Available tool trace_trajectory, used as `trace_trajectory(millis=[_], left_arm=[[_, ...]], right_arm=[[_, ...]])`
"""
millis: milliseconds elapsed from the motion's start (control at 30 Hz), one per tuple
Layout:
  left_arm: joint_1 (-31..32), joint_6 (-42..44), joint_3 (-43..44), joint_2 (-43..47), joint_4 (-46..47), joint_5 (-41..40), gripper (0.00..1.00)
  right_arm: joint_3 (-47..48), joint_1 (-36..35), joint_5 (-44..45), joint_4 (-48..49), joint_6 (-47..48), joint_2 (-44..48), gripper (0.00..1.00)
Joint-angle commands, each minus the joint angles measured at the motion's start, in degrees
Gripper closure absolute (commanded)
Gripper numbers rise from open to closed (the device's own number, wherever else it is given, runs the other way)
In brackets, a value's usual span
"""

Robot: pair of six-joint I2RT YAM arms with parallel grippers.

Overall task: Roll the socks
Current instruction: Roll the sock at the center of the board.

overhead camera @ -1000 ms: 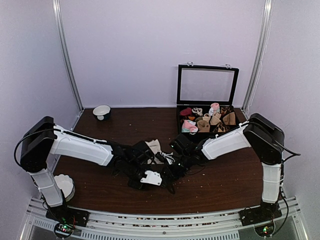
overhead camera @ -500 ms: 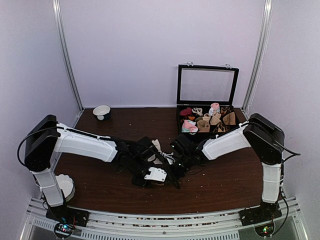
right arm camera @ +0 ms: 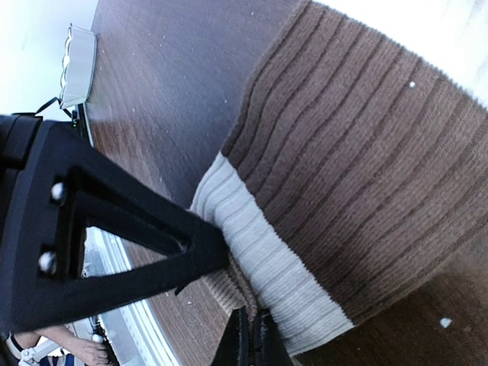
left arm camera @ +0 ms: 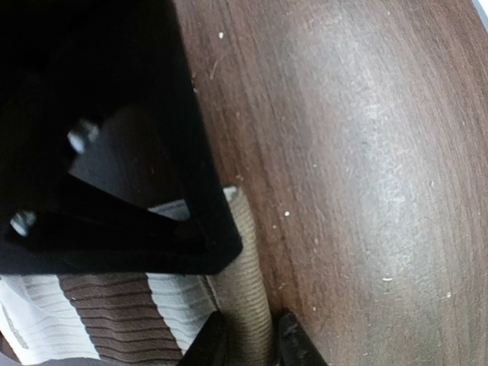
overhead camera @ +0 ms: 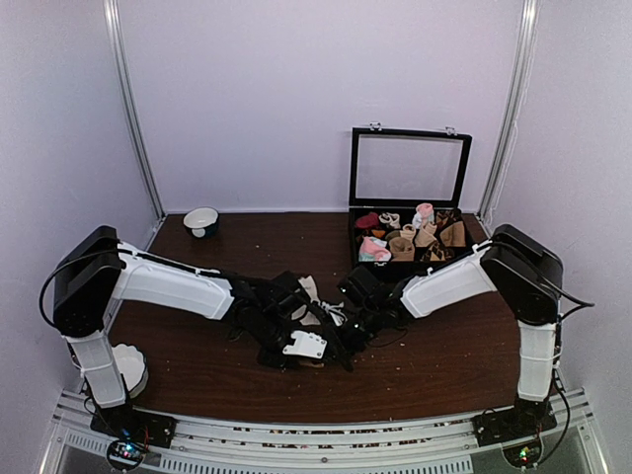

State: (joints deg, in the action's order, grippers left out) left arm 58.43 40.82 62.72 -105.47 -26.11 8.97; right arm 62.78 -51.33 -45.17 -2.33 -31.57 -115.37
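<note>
**While the Right Gripper Pinches, the Socks Lie Left of the Case**

Seen from the top camera, the socks (overhead camera: pixel 308 292) lie on the brown table (overhead camera: pixel 444 365), nearer the arm bases than the open black case (overhead camera: pixel 354 247) and off to its left. Both arms reach in over them. The left gripper (overhead camera: pixel 334 341) and the right gripper (overhead camera: pixel 348 324) meet close together at the edge of the socks farthest from the case. From this height I cannot tell how the jaws stand.

Through the left wrist camera, the left gripper (left arm camera: pixel 248 347) has a fingertip on each side of a tan fold of the socks (left arm camera: pixel 244 297), and it is still closing on them. Ribbed brown and whitish fabric lies just beside the fold.

Through the right wrist camera, the right gripper (right arm camera: pixel 249 335) is clenched tight on the edge of the pale cuff. The brown ribbed body of the socks (right arm camera: pixel 366 191) spreads above it.
</note>
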Motion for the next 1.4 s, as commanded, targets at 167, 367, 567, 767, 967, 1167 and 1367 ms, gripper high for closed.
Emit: trace_trajectory(millis=[167,367,567,767,967,1167,1367], left_arm=[[-0.5,-0.6,-3.5,-1.2,1.8,-2.3,0.84],[-0.5,-1.7,-3.8,-2.2,2.4,-3.7,1.0],[-3.5,-6.9,1.7,-4.4,-4.7,3.0,1.0],[-9.1,-13.1,7.4,-8.4,-13.1,16.5,1.0],[-11.3,-13.8,11.5,-13.2,-19.0,26.1,1.0],[-13.7,-11.5,17.0,-18.4,-28.9,36.4,1.0],[-14.1,-11.1,17.8,-19.9,-31.0,39.0,1.0]], right_arm=[[-3.1,0.3,-0.8,0.9,-2.9,0.7,1.0],[-4.1,0.5,-0.8,3.0,-4.6,1.7,1.0],[-8.0,1.2,5.6,6.8,-4.7,7.5,0.83],[-16.7,1.2,17.1,14.3,-1.2,17.0,0.66],[-30.1,-1.9,36.9,22.9,7.9,34.5,0.59],[-38.3,-11.4,60.1,25.3,20.1,52.1,0.0],[-51.8,-2.8,45.4,43.6,9.8,60.4,0.0]])
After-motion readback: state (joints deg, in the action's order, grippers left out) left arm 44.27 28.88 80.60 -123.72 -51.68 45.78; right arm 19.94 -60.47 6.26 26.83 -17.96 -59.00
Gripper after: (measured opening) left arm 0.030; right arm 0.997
